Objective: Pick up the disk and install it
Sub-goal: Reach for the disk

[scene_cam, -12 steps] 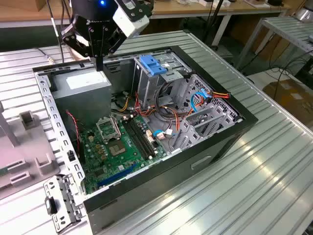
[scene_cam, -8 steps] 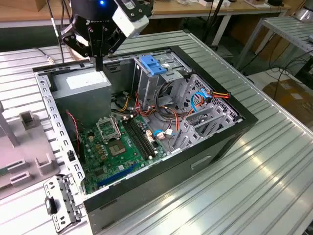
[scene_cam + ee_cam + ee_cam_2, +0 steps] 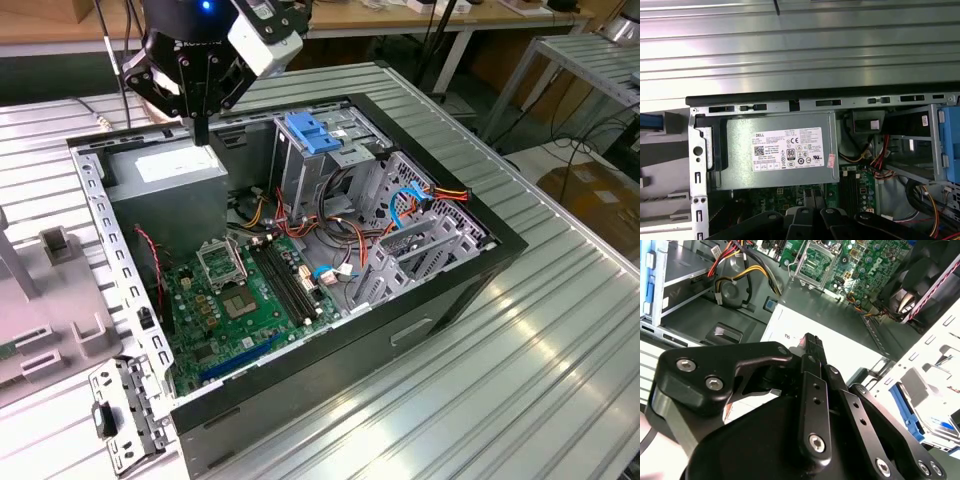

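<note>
My gripper (image 3: 201, 133) hangs over the back corner of the open computer case (image 3: 455, 285), at the exterior view's left, just above the grey power supply box (image 3: 170, 170). Its fingers (image 3: 813, 345) look pressed together with nothing between them. In the first wrist view the power supply (image 3: 780, 150) lies straight below. A blue-edged flat part (image 3: 904, 405) lies outside the case wall, and a blue strip (image 3: 650, 121) sits on a grey fixture there. I cannot tell whether this is the disk.
The tall metal drive cage with its blue latch piece (image 3: 310, 132) stands in the middle of the case. Beside it run red, yellow and blue cables (image 3: 420, 195), with the green motherboard (image 3: 240, 300) in front. A grey fixture (image 3: 50, 300) stands on the ribbed table at the exterior view's left.
</note>
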Action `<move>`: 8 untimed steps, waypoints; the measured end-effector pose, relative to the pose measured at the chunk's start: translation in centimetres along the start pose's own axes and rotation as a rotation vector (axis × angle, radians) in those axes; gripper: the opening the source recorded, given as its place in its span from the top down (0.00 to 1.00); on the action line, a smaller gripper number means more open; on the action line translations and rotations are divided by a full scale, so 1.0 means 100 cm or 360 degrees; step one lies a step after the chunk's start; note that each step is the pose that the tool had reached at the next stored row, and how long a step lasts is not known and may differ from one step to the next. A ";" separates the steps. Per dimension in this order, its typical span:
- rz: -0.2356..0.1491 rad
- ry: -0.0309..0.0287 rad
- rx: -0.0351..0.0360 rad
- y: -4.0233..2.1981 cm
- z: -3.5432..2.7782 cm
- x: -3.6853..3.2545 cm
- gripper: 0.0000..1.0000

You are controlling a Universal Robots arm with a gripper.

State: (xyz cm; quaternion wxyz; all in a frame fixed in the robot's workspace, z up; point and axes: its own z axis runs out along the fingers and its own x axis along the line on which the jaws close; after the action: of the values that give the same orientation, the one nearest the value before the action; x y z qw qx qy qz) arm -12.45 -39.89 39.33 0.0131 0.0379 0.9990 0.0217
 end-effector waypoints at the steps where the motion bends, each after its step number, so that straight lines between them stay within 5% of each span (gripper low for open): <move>1: 0.0000 0.00001 0.0000 0.0000 0.0000 0.0002 0.89; 8: 0.0000 0.00000 0.0000 -0.0002 -0.0001 0.0029 0.89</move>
State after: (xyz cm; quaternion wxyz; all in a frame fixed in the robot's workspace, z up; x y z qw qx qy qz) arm -12.73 -39.89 39.33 0.0131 0.0379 0.9990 0.0217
